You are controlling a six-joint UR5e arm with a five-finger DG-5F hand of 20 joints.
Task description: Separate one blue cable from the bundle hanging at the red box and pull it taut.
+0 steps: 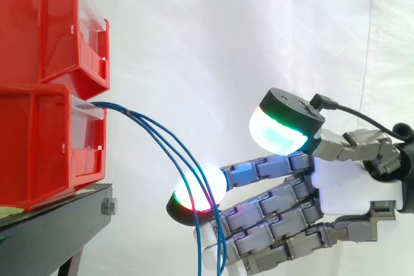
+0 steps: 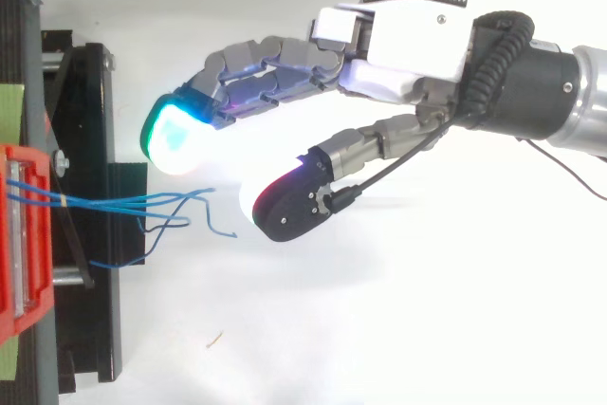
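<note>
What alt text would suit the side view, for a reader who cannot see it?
The open hand reaches in from the right; blue cables hanging from the lower red bin cross in front of a glowing fingertip.

Cables (image 1: 129,110) hang from the lower bin (image 1: 39,147) on the stand (image 1: 52,224), the hand (image 1: 349,185) beside them, perhaps touching.

The bins (image 1: 52,140) are red with clear front panels, and the stand (image 1: 58,224) beneath them is black. The cables (image 1: 162,130) are blue. The hand (image 1: 349,185) has a white palm and grey fingers (image 1: 278,189). One pad (image 1: 278,130) glows cyan-green, and another pad (image 1: 197,189) glows white edged with red. The curtain (image 1: 226,30) is white.
</note>
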